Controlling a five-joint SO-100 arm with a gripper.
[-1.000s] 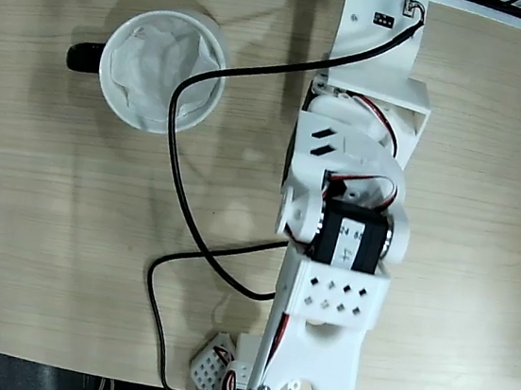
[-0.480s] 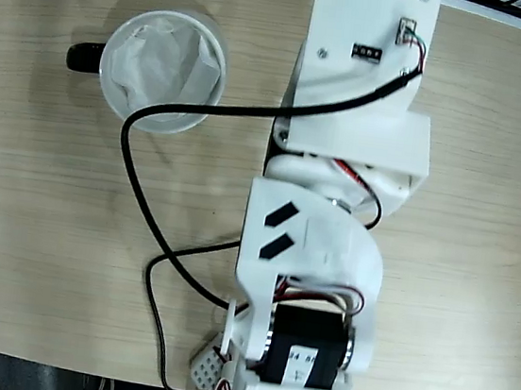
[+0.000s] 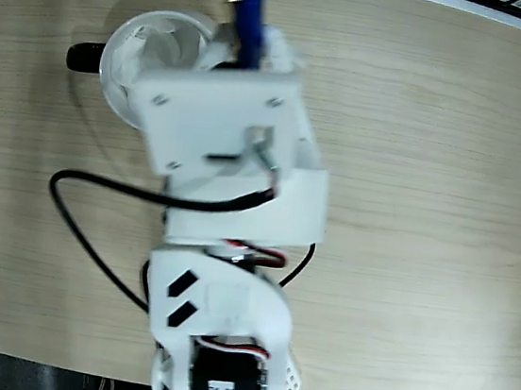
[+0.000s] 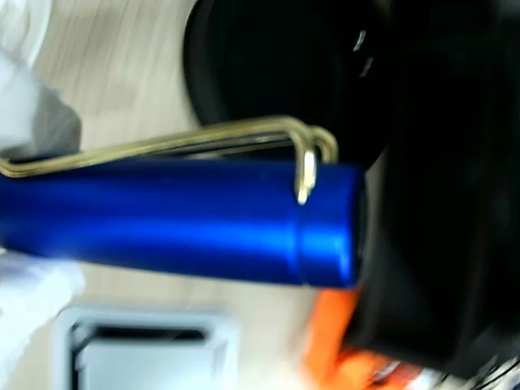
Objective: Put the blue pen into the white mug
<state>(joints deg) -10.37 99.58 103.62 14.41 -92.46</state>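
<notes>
Blue pen point(image 3: 247, 17) glossy and slim, standing out of the white arm's point(image 3: 223, 152) front end in the fixed view, long axis running nearly up the picture with a slight lean to the left, free tip toward the top edge. Sits just right of the white mug point(image 3: 126, 50), lifted clear of the tabletop point(image 3: 434, 178). Fills the wrist view crosswise point(image 4: 179, 219), metallic body, wire clip bowed along its upper side. Pincer point(image 3: 250, 51) mostly hidden under the arm, closed around the pen's lower part. Round ceramic mug, black handle to its left, crumpled white paper inside, partly covered by the arm. Pale wood-grain tabletop, black cable point(image 3: 94, 232) looping over it
</notes>
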